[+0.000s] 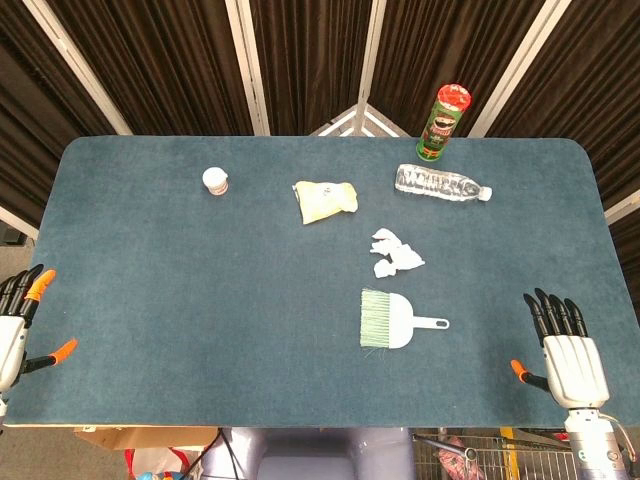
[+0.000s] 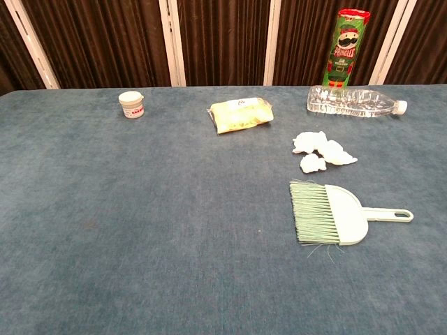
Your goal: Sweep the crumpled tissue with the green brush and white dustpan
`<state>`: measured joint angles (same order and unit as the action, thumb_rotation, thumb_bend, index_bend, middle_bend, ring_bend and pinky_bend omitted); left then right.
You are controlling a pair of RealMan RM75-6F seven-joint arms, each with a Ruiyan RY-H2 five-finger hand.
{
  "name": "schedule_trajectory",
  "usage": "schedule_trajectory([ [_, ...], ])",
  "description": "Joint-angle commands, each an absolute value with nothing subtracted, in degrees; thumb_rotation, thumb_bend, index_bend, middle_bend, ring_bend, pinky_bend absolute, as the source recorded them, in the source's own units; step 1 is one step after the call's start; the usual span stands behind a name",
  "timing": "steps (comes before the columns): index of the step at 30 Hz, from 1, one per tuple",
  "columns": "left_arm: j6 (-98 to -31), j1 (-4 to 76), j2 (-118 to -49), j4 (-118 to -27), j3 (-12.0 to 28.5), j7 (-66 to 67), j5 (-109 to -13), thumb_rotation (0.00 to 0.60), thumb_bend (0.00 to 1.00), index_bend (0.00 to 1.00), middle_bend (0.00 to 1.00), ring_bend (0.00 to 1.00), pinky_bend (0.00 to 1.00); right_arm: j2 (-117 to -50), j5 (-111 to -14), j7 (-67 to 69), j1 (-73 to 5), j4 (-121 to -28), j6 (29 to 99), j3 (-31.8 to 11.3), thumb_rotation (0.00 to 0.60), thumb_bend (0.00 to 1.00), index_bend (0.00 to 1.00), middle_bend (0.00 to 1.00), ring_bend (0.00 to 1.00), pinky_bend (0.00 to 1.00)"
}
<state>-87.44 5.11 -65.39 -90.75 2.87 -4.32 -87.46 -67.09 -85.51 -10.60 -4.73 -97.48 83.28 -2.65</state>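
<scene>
The crumpled white tissue (image 1: 394, 253) (image 2: 323, 150) lies in a few pieces right of the table's middle. Just in front of it the green brush (image 1: 375, 318) (image 2: 312, 211) rests with its handle pointing right. My left hand (image 1: 20, 325) is at the front left edge, fingers apart and holding nothing. My right hand (image 1: 563, 345) hovers at the front right, fingers spread and empty, well right of the brush handle. Neither hand shows in the chest view.
Along the back stand a green Pringles can (image 1: 443, 122) (image 2: 346, 47), a clear plastic bottle (image 1: 440, 183) (image 2: 353, 102) lying down, a yellow snack packet (image 1: 325, 199) (image 2: 241, 114) and a small white jar (image 1: 216, 181) (image 2: 131, 105). The blue table (image 1: 160, 280) ends near both hands.
</scene>
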Motion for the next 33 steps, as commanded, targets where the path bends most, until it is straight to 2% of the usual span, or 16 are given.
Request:
schedule_trajectory([
  [1,-87.4,5.1,-65.4,-90.8,2.9,-4.3,-87.5,0.6,0.0,0.0,0.0,0.0,0.02,-67.1,-85.5,-10.6,-4.8,-97.5,83.3,-2.7,0.6,0.2,0.0,0.0,0.0,0.0],
  [16,-87.8,4.9,-65.3,-90.8,2.6,-4.6,-87.9,0.6,0.0,0.0,0.0,0.0,0.02,-67.3,-85.5,-10.5,-5.3,-98.5,83.3,-3.4,0.6,0.2,0.0,0.0,0.0,0.0],
  [18,-87.8,4.9,-65.2,-90.8,2.6,-4.8,-87.9,0.6,0.0,0.0,0.0,0.0,0.02,-67.3,-86.0,-11.2,-6.1,-99.3,82.9,-3.9,0.6,0.2,0.0,0.0,0.01,0.04],
  [20,-87.9,4.8,-65.1,-90.8,2.6,-5.0,-88.0,0.6,0.0,0.0,0.0,0.0,0.02,-67.2,-86.0,-12.4,-7.3,-99.7,82.0,-4.7,0.6,0.2,0.0,0.06,0.1,0.18],
  [22,-88.1,4.8,-65.0,-90.9,2.6,-5.2,-88.2,0.6,0.0,0.0,0.0,0.0,0.02,-67.1,-84.5,-14.1,-9.4,-100.5,79.5,-6.2,0.6,0.2,0.0,0.29,0.35,0.43],
  [26,-88.1,4.9,-65.1,-90.8,2.7,-5.1,-88.3,0.6,0.0,0.0,0.0,0.0,0.02,-67.6,-80.5,-16.2,-14.0,-101.9,73.5,-9.1,0.6,0.2,0.04,0.71,0.79,0.7],
  [29,-87.7,5.1,-65.1,-90.7,2.7,-5.1,-88.1,0.6,0.0,0.0,0.0,0.0,0.02,-68.7,-78.8,-18.4,-16.5,-101.7,70.5,-9.9,0.6,0.2,0.16,0.87,0.94,0.8],
  [33,-87.7,5.0,-65.0,-90.8,2.6,-5.3,-88.3,0.6,0.0,0.0,0.0,0.0,0.02,-71.1,-75.6,-21.4,-19.3,-101.3,66.3,-10.0,0.6,0.2,0.23,0.94,1.0,0.85],
])
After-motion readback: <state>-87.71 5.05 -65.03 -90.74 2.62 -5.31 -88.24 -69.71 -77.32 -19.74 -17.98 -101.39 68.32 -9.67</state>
